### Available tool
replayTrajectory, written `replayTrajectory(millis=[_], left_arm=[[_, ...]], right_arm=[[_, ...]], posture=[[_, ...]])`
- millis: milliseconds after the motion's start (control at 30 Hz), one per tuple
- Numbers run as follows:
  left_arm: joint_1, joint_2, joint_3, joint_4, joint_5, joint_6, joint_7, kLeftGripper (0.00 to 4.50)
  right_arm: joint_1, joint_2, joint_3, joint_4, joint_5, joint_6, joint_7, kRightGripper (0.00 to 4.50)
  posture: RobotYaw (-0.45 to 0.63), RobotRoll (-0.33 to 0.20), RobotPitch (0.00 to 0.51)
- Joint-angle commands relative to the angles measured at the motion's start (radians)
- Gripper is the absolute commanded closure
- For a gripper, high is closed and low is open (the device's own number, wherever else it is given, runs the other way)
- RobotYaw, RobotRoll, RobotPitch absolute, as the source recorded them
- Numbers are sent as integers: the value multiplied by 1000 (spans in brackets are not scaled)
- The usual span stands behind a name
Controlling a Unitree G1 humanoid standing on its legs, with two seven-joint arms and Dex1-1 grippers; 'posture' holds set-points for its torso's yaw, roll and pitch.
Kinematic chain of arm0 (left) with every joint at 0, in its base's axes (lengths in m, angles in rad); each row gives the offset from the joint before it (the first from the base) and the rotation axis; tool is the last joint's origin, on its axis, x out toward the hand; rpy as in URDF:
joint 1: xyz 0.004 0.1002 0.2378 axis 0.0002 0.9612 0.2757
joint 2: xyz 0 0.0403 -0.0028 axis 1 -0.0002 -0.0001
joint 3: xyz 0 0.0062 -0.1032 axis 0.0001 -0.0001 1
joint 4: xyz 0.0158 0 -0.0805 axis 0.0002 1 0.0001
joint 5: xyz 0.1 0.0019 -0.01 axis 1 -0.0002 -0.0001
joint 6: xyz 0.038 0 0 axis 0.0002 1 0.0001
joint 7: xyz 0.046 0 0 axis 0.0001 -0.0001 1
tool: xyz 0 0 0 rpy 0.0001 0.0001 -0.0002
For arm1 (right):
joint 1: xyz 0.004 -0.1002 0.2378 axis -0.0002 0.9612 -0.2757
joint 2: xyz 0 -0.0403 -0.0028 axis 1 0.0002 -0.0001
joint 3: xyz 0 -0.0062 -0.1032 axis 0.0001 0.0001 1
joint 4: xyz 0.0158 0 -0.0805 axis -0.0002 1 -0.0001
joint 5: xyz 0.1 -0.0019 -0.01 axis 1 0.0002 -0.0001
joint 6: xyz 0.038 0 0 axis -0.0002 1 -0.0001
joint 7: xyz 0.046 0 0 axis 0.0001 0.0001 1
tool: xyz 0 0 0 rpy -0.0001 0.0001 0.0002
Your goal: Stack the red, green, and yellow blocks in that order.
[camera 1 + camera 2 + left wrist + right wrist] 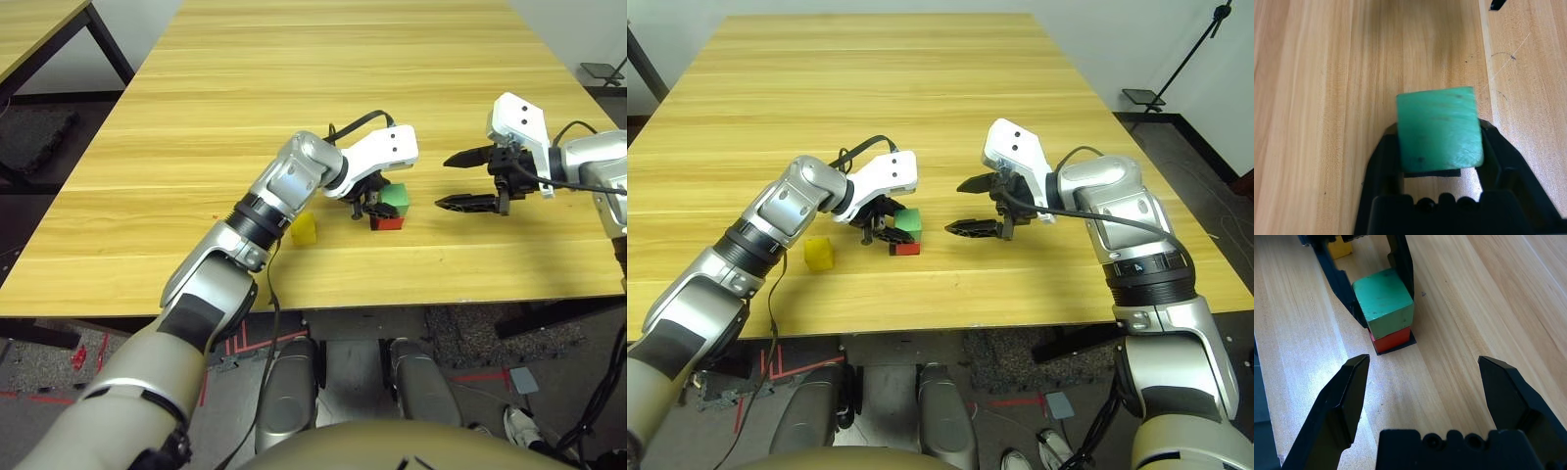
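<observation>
You have the green block (pixel 1383 296) on the red block (pixel 1393 340). Your right fingers (pixel 1424 360) are apart; your left fingers (pixel 1437 127) are around the green block. Next, leave green steady, then get the yellow block (pixel 819 255).

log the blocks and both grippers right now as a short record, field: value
base: red matte cube on the flat black square patch
on top: green matte cube, resting on the red cube
left gripper: fingers around the green cube
right gripper: fingers open, apart from the stack, holding nothing
yellow matte cube: on the wooden table, not stacked
</observation>
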Motion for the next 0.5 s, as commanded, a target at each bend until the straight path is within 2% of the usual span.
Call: replayTrajectory(millis=[33,100,233,267,367,500], left_arm=[[8,-17,37,-33,-36,74,13,676],[5,-14,56,-69,-58,113,6,33],[20,34,118,-229,-127,237,-3,33],[32,65,124,-281,-140,266,-10,33],[110,244,112,-453,-158,311,-67,33],[214,408,98,-530,-158,281,-84,33]], right_arm=[[-12,-10,0,23,-3,-18,-1,0],[-18,-8,2,34,-5,-24,-1,0],[-41,-7,5,58,-11,-33,0,0],[-46,-6,6,64,-12,-36,1,0],[-62,-1,13,78,-15,-41,2,0],[-78,16,24,85,-15,-42,0,0]], posture=[[144,-81,89],[146,-82,88],[167,-88,77],[170,-89,75],[188,-91,72],[201,-94,65]])
